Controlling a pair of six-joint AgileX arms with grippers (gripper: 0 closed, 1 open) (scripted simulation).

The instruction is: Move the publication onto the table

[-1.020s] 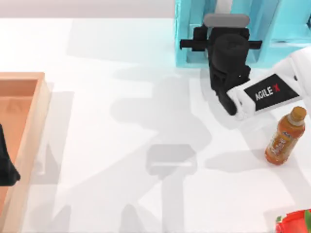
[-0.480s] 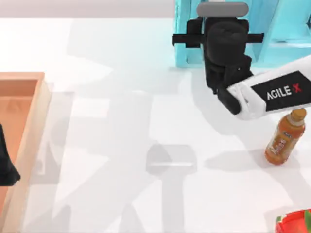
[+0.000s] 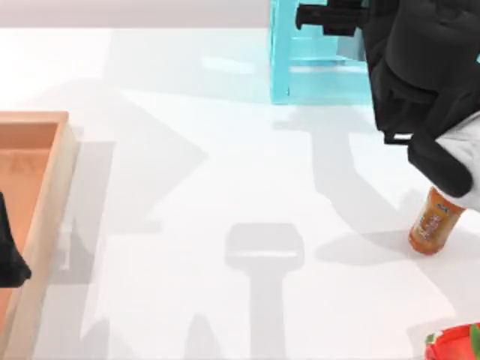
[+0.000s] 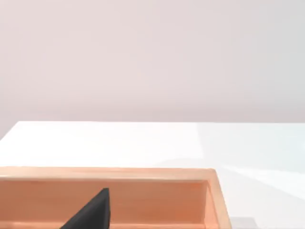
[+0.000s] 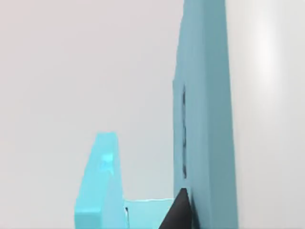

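The right arm reaches across the far right of the table (image 3: 225,150) from above, its black wrist and gripper (image 3: 330,16) up against the turquoise shelf unit (image 3: 300,71) at the far edge. Whether that gripper is spread or pressed together cannot be told, and nothing can be seen held in it. Just below the arm's white forearm stands an orange bottle (image 3: 431,225), upright on the table, with a red object (image 3: 454,345) at the near right corner.

The right wrist view adds a close look at the shelf unit: a tall turquoise wall (image 5: 205,119) and a lower turquoise side panel (image 5: 97,186), with one dark fingertip (image 5: 178,212) against the base of the tall wall. The book cannot be made out in any view, so its place cannot be told.

The left arm is parked at the left side over the wooden tray (image 3: 52,195); its wrist view shows the tray's rim (image 4: 109,174) and one dark fingertip (image 4: 93,212) above the tray floor.
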